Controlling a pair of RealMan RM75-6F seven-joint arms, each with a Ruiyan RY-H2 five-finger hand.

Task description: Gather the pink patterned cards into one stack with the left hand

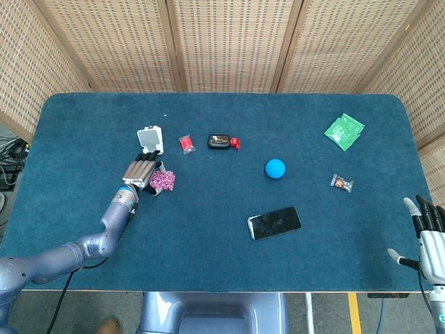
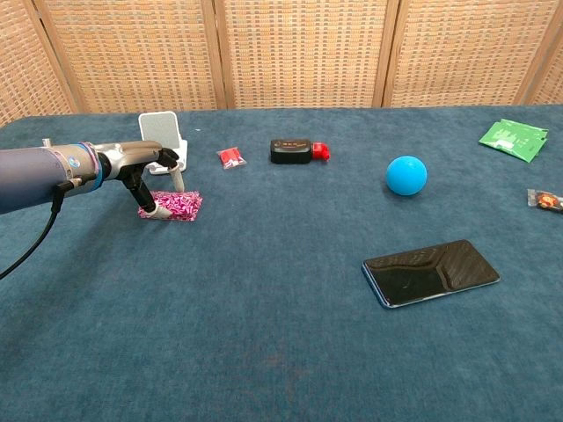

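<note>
Blue tabletop [image 1: 208, 264] is carrying everything. Left hand [image 2: 145, 171] is working at the pink patterned cards [image 2: 175, 206], which are lying left of centre, just in front of a small white stand [image 2: 164, 138]. Thumb is reaching down with the tip touching the near-left edge of the pile; a finger tip looks to be on the far side. Cannot tell whether it's pinching the cards or just pressing and nudging them.

Judgement: this is the squaring-up step. Cards are already looking like one compact pile, so the task is near its end. The next move probably calls for a light inward push on the loose edge, then lifting off without dragging the top card.

Right hand [image 1: 431, 240] is sitting idle at the tabletop's near right corner, fingers apart, holding nothing, partly cut off by the frame edge.

Hard to make out: card count, any stray card under the palm in the head view, and how well the edges are aligning.
</note>
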